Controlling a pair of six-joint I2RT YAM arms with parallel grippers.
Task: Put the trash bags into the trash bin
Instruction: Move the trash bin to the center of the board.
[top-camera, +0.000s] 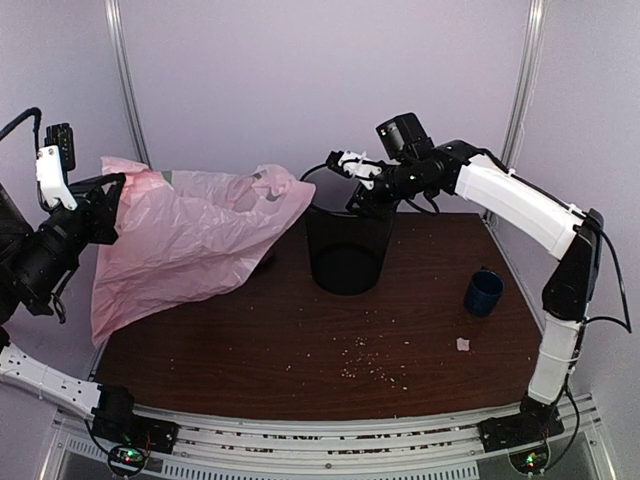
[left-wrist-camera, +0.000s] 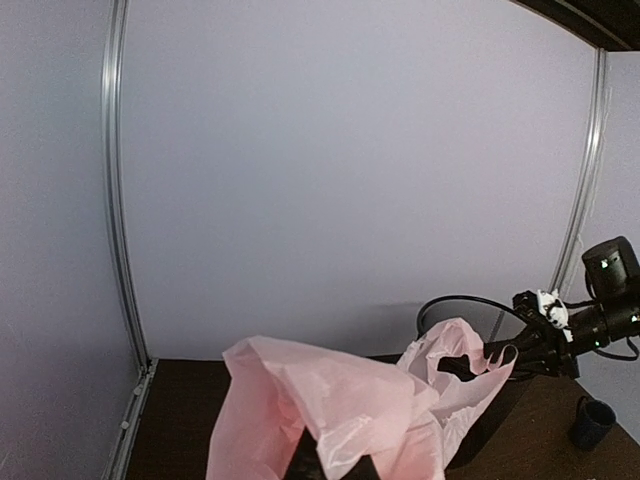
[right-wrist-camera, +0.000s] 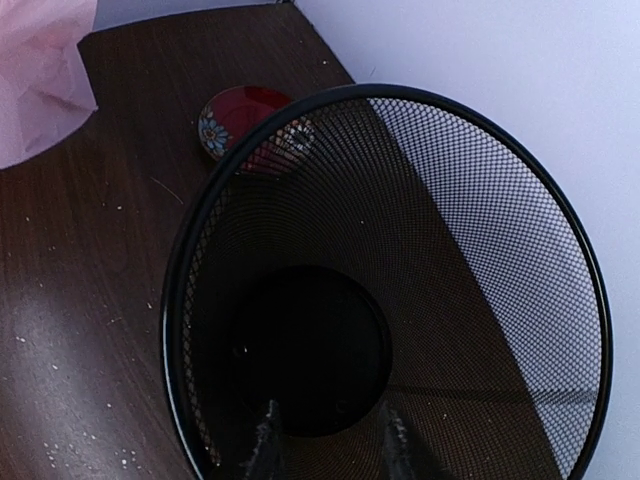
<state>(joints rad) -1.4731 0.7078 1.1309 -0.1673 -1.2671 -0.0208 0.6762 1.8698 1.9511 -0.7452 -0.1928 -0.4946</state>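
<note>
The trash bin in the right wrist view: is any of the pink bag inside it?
No, the trash bin shows only bare mesh and a dark bottom; the pink bag is outside, at the picture's upper left.

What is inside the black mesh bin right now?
Nothing shows inside the trash bin: the right wrist view reaches its bare dark floor and mesh walls. The trash bag hangs outside, to its left. The right gripper covers a strip of the near wall.

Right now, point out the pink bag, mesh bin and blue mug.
pink plastic bag (top-camera: 180, 240): top view, middle of the crinkled sheet.
black wire-mesh bin (right-wrist-camera: 480, 200): right wrist view, inner mesh wall.
dark-blue mug (top-camera: 484, 293): top view, outer side wall.
</note>
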